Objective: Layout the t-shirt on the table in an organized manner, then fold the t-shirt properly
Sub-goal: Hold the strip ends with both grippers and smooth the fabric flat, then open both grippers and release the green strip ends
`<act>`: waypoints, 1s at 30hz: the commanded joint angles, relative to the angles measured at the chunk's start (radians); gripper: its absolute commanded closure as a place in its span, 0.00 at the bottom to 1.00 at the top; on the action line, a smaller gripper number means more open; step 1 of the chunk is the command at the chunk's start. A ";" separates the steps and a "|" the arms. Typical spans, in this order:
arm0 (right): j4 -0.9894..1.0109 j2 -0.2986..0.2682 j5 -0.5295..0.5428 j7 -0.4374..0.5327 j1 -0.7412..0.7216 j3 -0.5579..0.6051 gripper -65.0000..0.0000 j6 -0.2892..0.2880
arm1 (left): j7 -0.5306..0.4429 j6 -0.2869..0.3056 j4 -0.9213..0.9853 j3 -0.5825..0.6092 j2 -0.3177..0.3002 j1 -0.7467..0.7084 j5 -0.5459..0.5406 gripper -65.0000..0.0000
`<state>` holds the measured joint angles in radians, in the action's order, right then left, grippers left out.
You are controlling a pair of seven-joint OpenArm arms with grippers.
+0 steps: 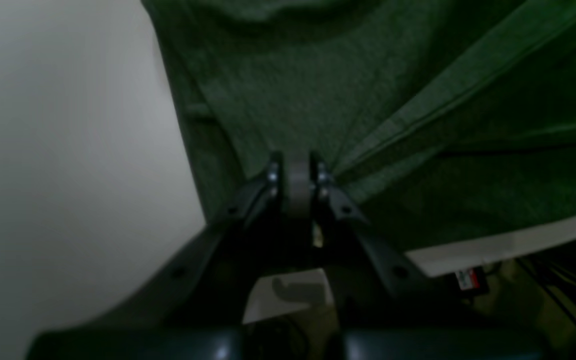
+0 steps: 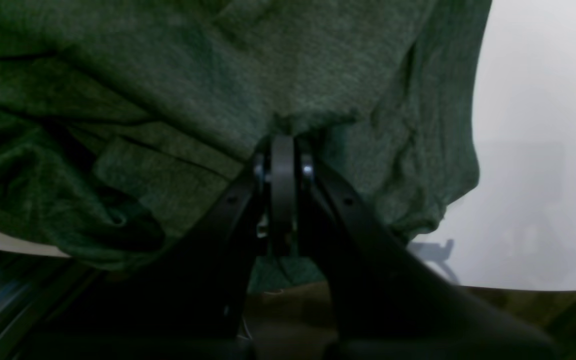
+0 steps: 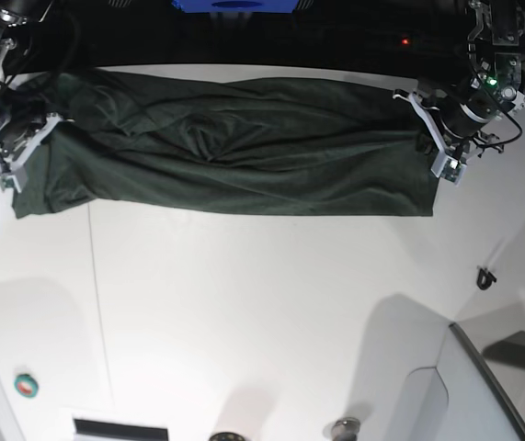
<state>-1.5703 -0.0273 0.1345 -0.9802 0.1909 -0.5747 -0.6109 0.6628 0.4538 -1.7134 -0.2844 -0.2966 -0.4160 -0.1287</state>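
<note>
Shirt: the t-shirt (image 3: 234,147) was a soft, dark green cloth, full of wrinkles and folds.
Place: it lay across the far part of the table (image 3: 262,312), close to the back edge, with lots of bare white top in front of it.
Feel: it looked light and floppy. It would sag and bunch up if lifted, not stay stiff. It would not break.
Slip: the cloth looked a bit rough, so it should not slide out of a tight pinch.
Long way: the shirt stretched from one side of the table to the other, in a long band.
Ends: one short end was by each arm. I could not tell which end was the neck or the bottom.
Left gripper: the left gripper (image 1: 295,175) had its jaws squeezed tight on a bit of the shirt, near the cloth's edge.
Right gripper: the right gripper (image 2: 283,150) was pinched tight on the shirt too, at the other end.
Where to hold: the outer corners or edges of each short end seemed best, so the cloth could be pulled flat between the two arms.
Care: pulling too hard on one side would likely drag the whole shirt.
</note>
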 commanded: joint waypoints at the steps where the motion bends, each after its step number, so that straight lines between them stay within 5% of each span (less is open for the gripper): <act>1: -0.014 -0.010 0.009 0.010 -0.015 -0.001 0.99 -0.002 | -0.016 0.000 -0.015 -0.005 -0.011 -0.001 -0.004 1.00; 9: -0.020 -0.009 0.011 0.010 -0.015 -0.008 0.77 -0.002 | -0.015 -0.003 -0.023 -0.011 -0.011 -0.007 -0.004 1.00; 13: -0.046 -0.006 0.017 0.039 -0.009 -0.009 0.76 -0.005 | -0.011 -0.003 -0.023 -0.014 -0.013 -0.007 -0.004 0.71; 16: -0.120 0.040 0.017 0.160 0.029 -0.009 0.76 -0.007 | -0.013 -0.003 -0.023 -0.026 -0.014 -0.014 -0.007 0.47; 20: -0.178 0.085 0.017 0.321 0.066 -0.003 0.58 -0.008 | -0.015 0.000 -0.035 -0.126 0.006 -0.010 -0.022 0.23; 23: -0.178 0.088 0.017 0.338 0.068 0.000 0.43 -0.011 | -0.015 0.007 -0.044 -0.232 0.023 -0.007 -0.122 0.16; 27: -0.180 0.085 0.017 0.344 0.068 0.000 0.44 -0.011 | -0.015 0.129 0.017 -0.309 0.015 -0.004 -0.334 0.17; 30: -0.183 0.085 0.017 0.344 0.069 0.000 0.44 -0.011 | -0.016 0.162 0.103 -0.303 0.006 0.038 -0.358 0.17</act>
<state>-1.7313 0.0658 0.1413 -0.6571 0.2642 -0.5735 -0.6132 0.6712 0.6041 -1.5867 -0.5850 -0.2749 -0.3855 -0.4644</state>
